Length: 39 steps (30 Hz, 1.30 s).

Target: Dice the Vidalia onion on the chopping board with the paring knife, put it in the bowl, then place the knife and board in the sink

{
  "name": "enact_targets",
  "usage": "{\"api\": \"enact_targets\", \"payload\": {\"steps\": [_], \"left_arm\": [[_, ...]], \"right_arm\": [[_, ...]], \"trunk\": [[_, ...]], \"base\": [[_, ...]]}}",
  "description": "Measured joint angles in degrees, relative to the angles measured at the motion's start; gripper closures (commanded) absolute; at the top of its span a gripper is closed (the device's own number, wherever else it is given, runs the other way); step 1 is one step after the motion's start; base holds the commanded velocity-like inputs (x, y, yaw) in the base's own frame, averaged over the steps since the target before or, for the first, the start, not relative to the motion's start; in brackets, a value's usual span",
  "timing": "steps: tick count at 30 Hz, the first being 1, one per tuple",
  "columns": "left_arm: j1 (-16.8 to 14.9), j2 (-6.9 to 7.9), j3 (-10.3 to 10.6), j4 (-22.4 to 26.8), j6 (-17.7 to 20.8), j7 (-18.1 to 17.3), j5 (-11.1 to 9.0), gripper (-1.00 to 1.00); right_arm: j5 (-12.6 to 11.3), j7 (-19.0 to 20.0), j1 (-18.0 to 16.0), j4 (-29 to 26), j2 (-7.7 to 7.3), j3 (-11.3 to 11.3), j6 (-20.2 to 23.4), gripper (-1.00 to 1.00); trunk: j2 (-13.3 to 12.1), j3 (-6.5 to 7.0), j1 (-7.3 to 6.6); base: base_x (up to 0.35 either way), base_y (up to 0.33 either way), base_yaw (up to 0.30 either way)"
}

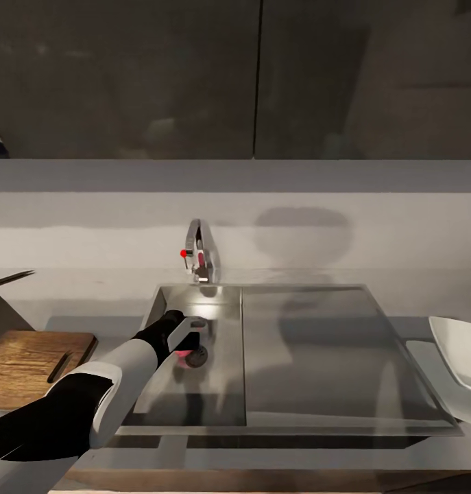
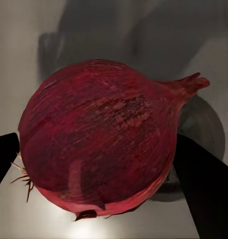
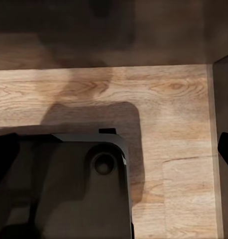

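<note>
The Vidalia onion (image 2: 101, 134), a dark pinkish-red bulb with a pointed tip, lies in the basin of the sink (image 1: 214, 405) beside the round drain (image 1: 198, 355). My left gripper (image 1: 191, 345) reaches down into the basin. In the left wrist view its two dark fingers (image 2: 201, 191) press against opposite sides of the onion (image 1: 186, 357). The chopping board (image 1: 22, 363) rests on the countertop (image 1: 91, 322) left of the sink, and a slim dark slot is cut in it. The white bowl (image 1: 461, 353) stands at the right edge. My right gripper (image 3: 114, 154) hangs open over wood flooring.
A chrome tap (image 1: 201, 255) with a red knob rises behind the basin. The flat drainboard (image 1: 324, 350) spans the sink's right part. A dark angled block with a blade (image 1: 9, 281) stands at the far left. The robot's dark base (image 3: 69, 189) lies under the right gripper.
</note>
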<state>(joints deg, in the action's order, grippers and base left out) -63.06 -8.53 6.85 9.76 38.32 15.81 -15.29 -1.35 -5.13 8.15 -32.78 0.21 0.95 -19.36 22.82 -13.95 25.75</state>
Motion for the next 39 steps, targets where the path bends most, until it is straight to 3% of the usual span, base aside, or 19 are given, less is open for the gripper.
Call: {"api": "enact_targets", "payload": {"steps": [12, 23, 28, 39], "left_arm": [[0.0, 0.0, 0.0, -0.1, 0.0, -0.1, 0.0, 1.0], [0.0, 0.0, 0.0, 0.4, 0.0, 0.0, 0.0, 1.0], [0.0, -0.01, 0.0, 3.3, 0.2, 0.0, 0.0, 1.0], [0.1, 0.05, 0.0, 14.6, 2.0, -0.1, 0.0, 1.0]], "right_arm": [[0.1, 0.0, 0.0, 0.0, 0.14, 0.1, 0.0, -1.0], [0.1, 0.0, 0.0, 0.0, 0.15, 0.1, 0.0, -1.0], [0.1, 0.0, 0.0, 0.0, 0.14, 0.1, 0.0, -1.0], [0.1, 0.0, 0.0, 0.3, 0.09, 0.0, 0.0, -1.0]], "trunk": [[0.0, 1.07, 0.01], [0.0, 2.05, 0.03], [0.0, 2.5, 0.01], [0.0, 3.49, 0.0]], "base": [[-0.018, 0.0, -0.079], [-0.291, 0.0, -0.079], [-0.156, 0.0, -0.079], [-0.014, 0.0, -0.079]]}}
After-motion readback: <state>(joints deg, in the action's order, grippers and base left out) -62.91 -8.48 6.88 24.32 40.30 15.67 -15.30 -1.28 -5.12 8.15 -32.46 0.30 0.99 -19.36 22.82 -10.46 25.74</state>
